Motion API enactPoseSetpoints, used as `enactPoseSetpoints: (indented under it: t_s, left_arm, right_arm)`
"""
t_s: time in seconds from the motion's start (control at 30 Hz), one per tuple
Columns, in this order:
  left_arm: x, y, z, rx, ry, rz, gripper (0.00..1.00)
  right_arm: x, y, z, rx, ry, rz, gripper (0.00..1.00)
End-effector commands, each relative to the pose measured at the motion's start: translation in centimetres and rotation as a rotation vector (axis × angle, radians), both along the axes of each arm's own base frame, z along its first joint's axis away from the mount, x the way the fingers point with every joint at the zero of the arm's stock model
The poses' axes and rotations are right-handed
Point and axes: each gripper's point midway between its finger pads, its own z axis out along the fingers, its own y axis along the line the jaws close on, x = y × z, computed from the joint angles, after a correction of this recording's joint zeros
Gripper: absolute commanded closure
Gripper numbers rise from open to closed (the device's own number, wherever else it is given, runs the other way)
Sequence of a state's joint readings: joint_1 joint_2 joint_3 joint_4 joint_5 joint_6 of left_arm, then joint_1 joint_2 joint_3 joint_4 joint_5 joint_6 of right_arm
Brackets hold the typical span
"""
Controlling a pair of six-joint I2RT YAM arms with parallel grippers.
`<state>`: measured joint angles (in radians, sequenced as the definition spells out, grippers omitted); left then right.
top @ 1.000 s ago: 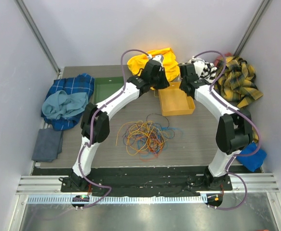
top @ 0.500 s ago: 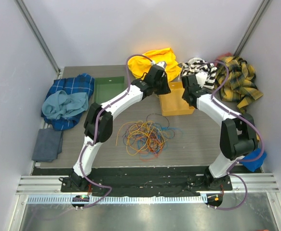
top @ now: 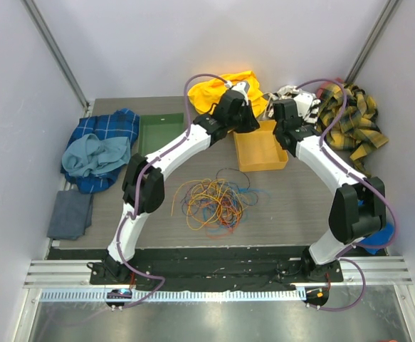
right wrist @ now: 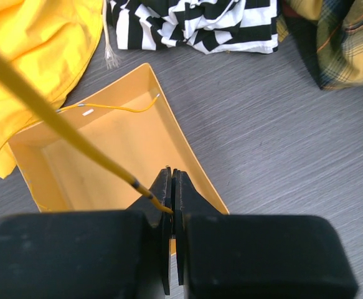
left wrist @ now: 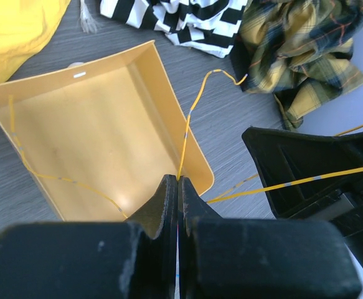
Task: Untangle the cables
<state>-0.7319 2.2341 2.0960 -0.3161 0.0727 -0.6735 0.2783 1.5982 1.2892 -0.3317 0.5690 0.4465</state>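
A tangle of thin orange, yellow and blue cables (top: 211, 199) lies on the table in front of the yellow bin (top: 260, 151). My left gripper (left wrist: 178, 180) is shut on a thin yellow cable (left wrist: 187, 134) above the bin's right wall (left wrist: 169, 93). In the top view the left gripper (top: 253, 122) is at the bin's far edge. My right gripper (right wrist: 172, 174) is shut on a yellow cable (right wrist: 63, 134) that runs up and to the left, above the bin's rim (right wrist: 187, 156). In the top view the right gripper (top: 280, 128) is close beside the left one. A loose end of the held yellow cable hangs over the bin.
A green tray (top: 159, 132) is at the back left. A yellow cloth (top: 221, 89), a striped cloth (top: 300, 100) and a plaid cloth (top: 353, 121) lie along the back. Blue cloths (top: 100, 146) and a grey cloth (top: 68, 214) are at the left.
Both wrists have moved slightly to the right over the yellow bin's far edge. The tangle on the table has barely shifted.
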Motion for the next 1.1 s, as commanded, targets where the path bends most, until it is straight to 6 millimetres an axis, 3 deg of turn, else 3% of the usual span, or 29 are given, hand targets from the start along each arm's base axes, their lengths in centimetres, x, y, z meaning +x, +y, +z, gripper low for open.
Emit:
enactPoseSetpoints:
  t_s: [0.0,0.1,0.23,0.43,0.5,0.53,0.6,0.63,0.67,0.83,1.07]
  left_arm:
    - [-0.6,1.8,-2.7,0.115,0.059,0.015,1.0]
    - [-0.5,1.5,-2.9,0.113,0.063,0.012,1.0]
    - [-0.5,1.0,-3.8,0.118,0.077,0.005,1.0]
    - [-0.5,0.8,-6.9,0.158,0.115,0.006,1.0]
    - [-0.3,0.7,-8.4,0.178,0.132,0.007,1.0]
    - [-0.2,0.6,-9.1,0.186,0.142,0.007,1.0]
    - [-0.1,0.7,-9.5,0.2,0.152,0.011,1.0]
    - [0.1,0.8,-10.8,0.22,0.165,0.018,1.0]
    - [0.2,0.9,-10.8,0.227,0.169,0.026,1.0]
    - [0.8,1.6,-11.9,0.259,0.176,0.077,1.0]
    - [1.7,3.8,-10.8,0.298,0.16,0.174,0.95]
  right_arm:
    - [1.0,-2.4,8.7,0.051,-0.272,-0.111,0.99]
    - [1.3,-3.0,8.6,0.044,-0.267,-0.119,0.99]
    - [1.7,-2.9,6.9,0.045,-0.232,-0.114,0.99]
    - [3.7,0.0,1.3,0.104,-0.112,0.0,0.99]
    - [4.3,0.9,-0.6,0.127,-0.067,0.03,0.8]
    - [4.4,1.2,-1.1,0.138,-0.053,0.04,0.56]
    - [4.4,1.2,-0.8,0.15,-0.06,0.034,0.37]
    - [4.3,1.1,-0.5,0.149,-0.068,0.025,0.22]
    - [4.2,1.0,-0.2,0.147,-0.076,0.021,0.17]
    - [2.7,0.6,3.0,0.17,-0.128,0.009,0.1]
    - [-0.7,0.4,3.3,0.227,-0.15,0.001,0.11]
